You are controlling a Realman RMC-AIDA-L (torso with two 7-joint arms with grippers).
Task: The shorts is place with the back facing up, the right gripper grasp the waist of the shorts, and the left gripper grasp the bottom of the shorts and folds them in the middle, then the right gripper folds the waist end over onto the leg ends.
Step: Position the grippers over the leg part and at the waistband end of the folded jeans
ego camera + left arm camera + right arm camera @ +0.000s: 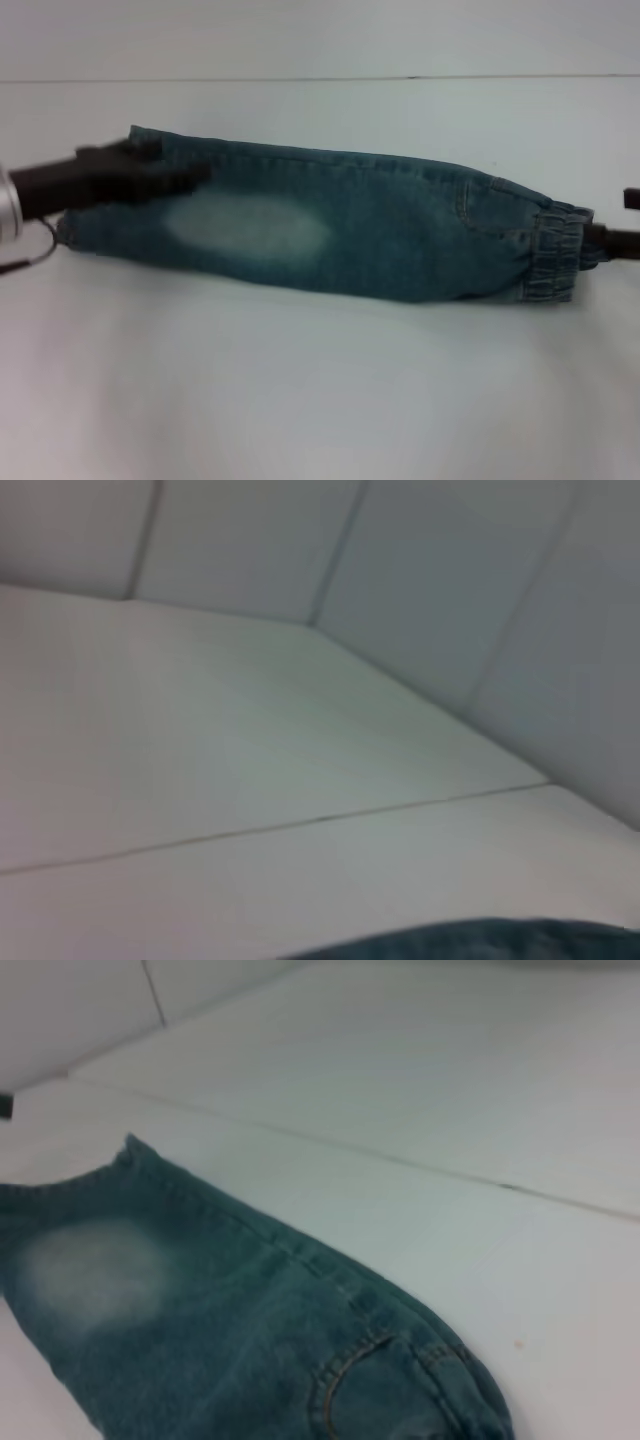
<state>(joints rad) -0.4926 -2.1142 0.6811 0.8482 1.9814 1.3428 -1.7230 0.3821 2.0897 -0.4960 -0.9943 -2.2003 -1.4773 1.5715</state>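
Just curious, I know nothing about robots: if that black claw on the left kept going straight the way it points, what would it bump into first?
The left gripper already lies over the shorts, so denim comes first, though depth is unclear.

White work surface, plain white backdrop.

Tabletop [320, 400] is flat, matte white, with a thin dark seam line [330, 78] running across the far side. Left wrist view shows the seam [300, 825] too, plus pale wall panels [430, 590] with vertical joints meeting the surface. Lighting soft, even, slightly cool.
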